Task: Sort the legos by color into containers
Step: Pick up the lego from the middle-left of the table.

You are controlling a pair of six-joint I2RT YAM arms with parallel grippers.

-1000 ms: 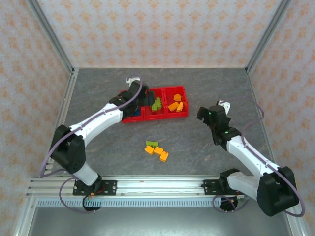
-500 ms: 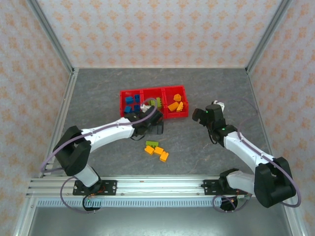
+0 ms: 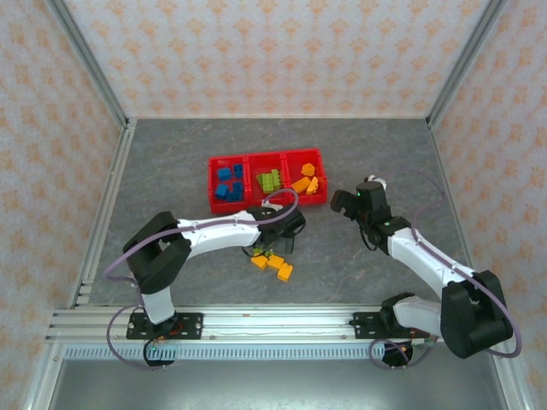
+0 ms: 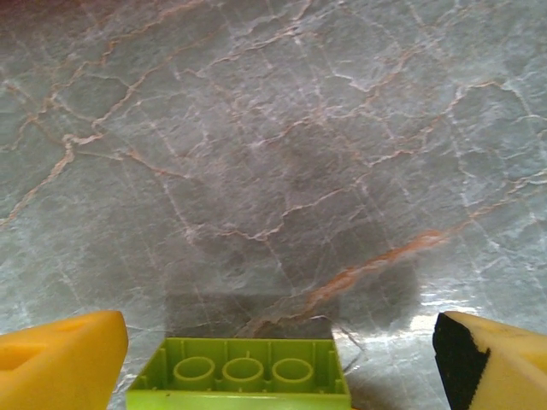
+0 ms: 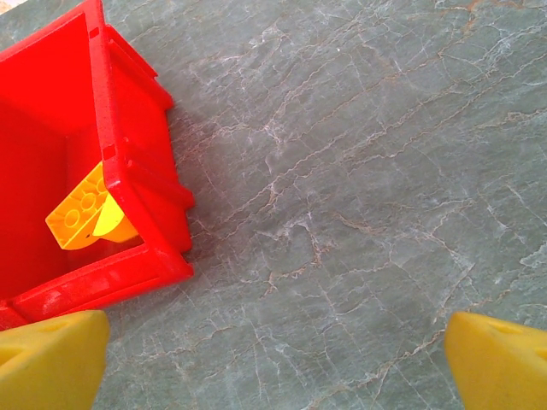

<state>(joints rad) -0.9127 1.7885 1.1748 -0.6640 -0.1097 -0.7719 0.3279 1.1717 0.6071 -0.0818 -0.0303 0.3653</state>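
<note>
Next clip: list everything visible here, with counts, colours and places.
tray: one, red, three joined bins, far middle of table
blue bricks: several, blue, left bin
green bricks: several, lime, middle bin
orange bricks: several, orange-yellow, right bin
loose orange bricks: three, orange, table near the tray
loose green brick: one, lime, table beside the orange ones
table: one, grey marbled, underneath
left fingers: two, yellow, open, flanking the loose green brick
right fingers: two, yellow, open, beside the right bin
</note>
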